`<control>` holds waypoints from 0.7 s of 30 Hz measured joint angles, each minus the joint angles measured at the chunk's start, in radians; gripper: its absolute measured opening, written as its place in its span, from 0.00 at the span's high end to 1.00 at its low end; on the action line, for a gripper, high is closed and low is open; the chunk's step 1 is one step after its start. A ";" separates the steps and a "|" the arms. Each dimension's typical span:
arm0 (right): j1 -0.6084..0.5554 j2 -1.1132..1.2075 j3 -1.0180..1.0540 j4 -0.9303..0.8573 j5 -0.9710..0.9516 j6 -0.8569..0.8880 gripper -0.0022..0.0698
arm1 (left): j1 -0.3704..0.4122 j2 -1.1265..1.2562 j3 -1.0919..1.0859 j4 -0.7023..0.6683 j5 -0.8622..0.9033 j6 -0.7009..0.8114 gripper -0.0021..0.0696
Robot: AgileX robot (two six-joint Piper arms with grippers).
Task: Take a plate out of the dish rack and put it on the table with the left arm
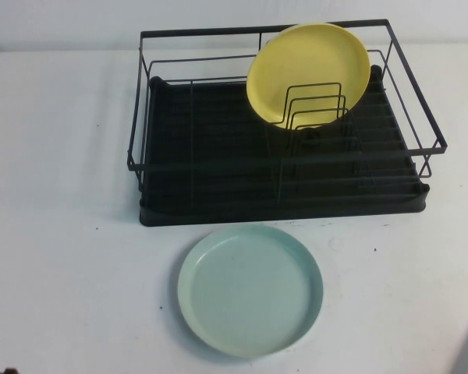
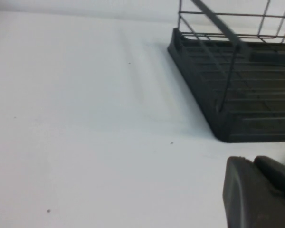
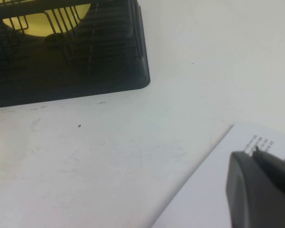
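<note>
We see round pale mint-green plate (image 1: pixel 250 290) flat on broad white table (image 1: pixel 62 257), nearest us, just in front of rack, no arm touching it. Behind it, large black wire dish rack (image 1: pixel 285 204) with ribbed drip tray; round yellow plate (image 1: pixel 308 72) leans upright against wire dividers near rack's middle. Left gripper (image 2: pixel 261 194) low over bare table off rack's left corner, holding nothing; its jaws are shut. Right gripper (image 3: pixel 261 190) near table's right edge, above white sheet (image 3: pixel 218 190) with small print, unreadable; jaws likewise shut.
</note>
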State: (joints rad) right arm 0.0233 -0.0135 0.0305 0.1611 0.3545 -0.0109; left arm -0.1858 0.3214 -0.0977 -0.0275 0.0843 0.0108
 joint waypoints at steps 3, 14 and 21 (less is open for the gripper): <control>0.000 0.000 0.000 0.000 0.000 0.000 1.00 | 0.051 -0.115 0.099 0.034 -0.006 -0.011 0.97; 0.000 0.000 0.000 0.001 0.000 0.000 1.00 | 0.077 -0.330 0.122 0.062 0.256 0.013 0.97; 0.000 0.000 0.000 0.001 0.000 0.000 1.00 | 0.077 -0.330 0.122 0.064 0.260 0.020 0.97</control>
State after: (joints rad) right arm 0.0233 -0.0135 0.0305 0.1618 0.3545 -0.0109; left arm -0.1084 -0.0087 0.0247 0.0369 0.3440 0.0303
